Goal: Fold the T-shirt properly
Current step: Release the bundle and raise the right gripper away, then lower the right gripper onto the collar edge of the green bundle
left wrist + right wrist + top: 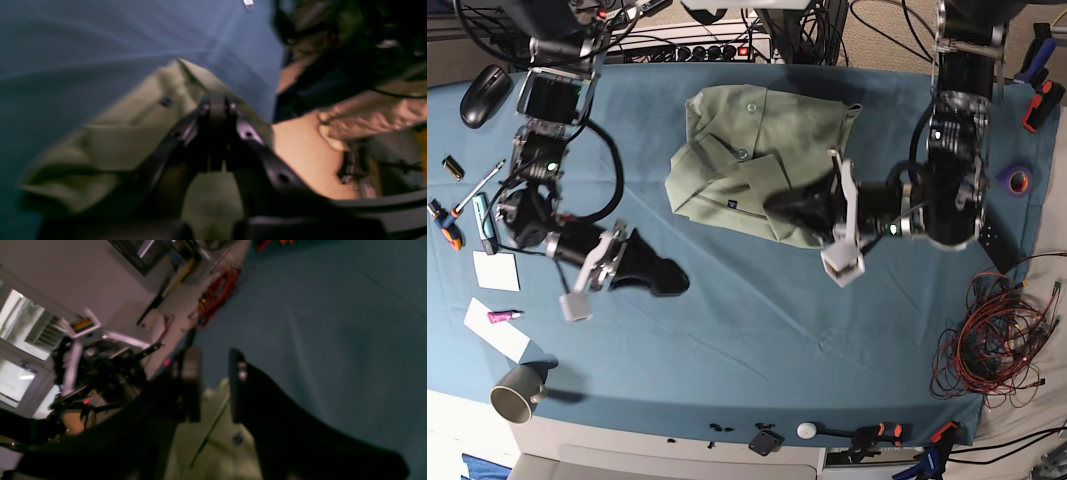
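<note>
No writing on the T-shirt [762, 165] can be read; its small dark label [733, 204] is only a blur. The desk [757, 340] wears a teal-blue cloth, with a mouse [477, 95] at its far corner on my right side, a cup [517, 392] at the near corner below it, and red cables [997, 345] off the opposite edge. The shirt lies folded near the far edge, its long axis running along that edge. My left hand [789, 208] is pressed together in the air above the shirt's near side. My right hand [662, 275] is over bare cloth, fingers parted, holding nothing.
</note>
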Robot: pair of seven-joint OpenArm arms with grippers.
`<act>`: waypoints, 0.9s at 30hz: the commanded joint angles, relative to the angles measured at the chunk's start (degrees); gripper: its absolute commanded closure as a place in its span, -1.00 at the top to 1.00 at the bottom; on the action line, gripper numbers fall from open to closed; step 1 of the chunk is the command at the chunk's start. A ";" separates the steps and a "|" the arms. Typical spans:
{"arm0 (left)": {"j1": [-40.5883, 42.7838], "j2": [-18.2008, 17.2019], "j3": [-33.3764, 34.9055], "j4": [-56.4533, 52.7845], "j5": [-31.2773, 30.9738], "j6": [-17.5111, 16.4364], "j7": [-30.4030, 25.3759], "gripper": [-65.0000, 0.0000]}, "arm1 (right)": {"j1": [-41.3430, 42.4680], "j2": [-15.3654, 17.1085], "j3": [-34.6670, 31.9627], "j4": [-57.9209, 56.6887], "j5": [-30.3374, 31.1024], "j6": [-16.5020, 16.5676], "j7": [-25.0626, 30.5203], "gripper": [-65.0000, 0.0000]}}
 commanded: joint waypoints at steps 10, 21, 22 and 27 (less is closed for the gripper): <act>5.88 0.04 -0.22 1.03 3.37 -0.08 -4.61 -1.00 | -16.20 -1.07 0.09 17.11 1.74 0.08 0.77 -1.00; 6.47 0.96 -0.20 1.03 15.37 0.24 -11.61 -1.00 | -37.40 -3.96 1.22 30.12 1.74 0.08 0.77 -1.00; 6.47 0.96 -0.20 1.03 15.34 0.24 -11.63 -1.00 | -39.21 -3.96 2.10 31.30 1.74 0.08 0.77 -1.00; 6.47 0.98 -0.17 1.03 15.34 0.24 -11.65 -1.00 | -45.64 -4.00 10.40 33.05 1.49 0.08 0.77 -1.00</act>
